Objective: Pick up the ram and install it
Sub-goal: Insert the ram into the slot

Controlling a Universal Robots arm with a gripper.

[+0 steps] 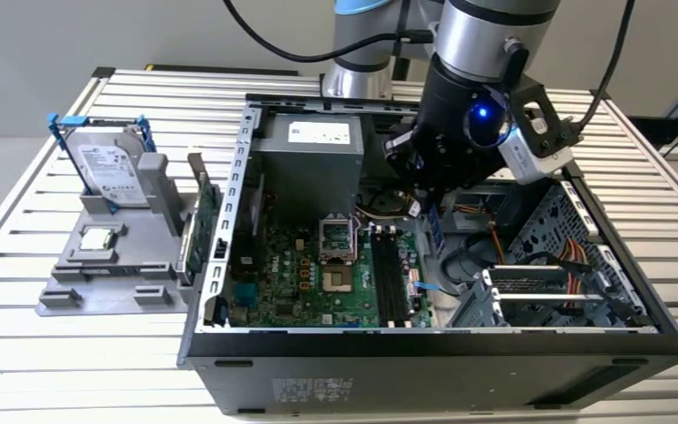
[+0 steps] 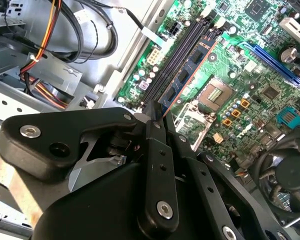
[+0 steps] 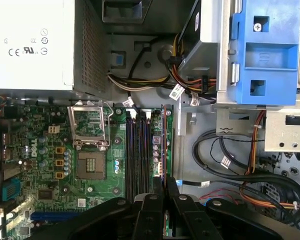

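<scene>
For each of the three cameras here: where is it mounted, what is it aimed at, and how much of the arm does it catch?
Exterior view: off the arm, above the open computer case; arm and gripper inside it.
First wrist view: on the arm, looking down on the motherboard; gripper holds the ram.
Second wrist view: on the arm, oblique; gripper.
Both wrist views share the ram, memory slots.
</scene>
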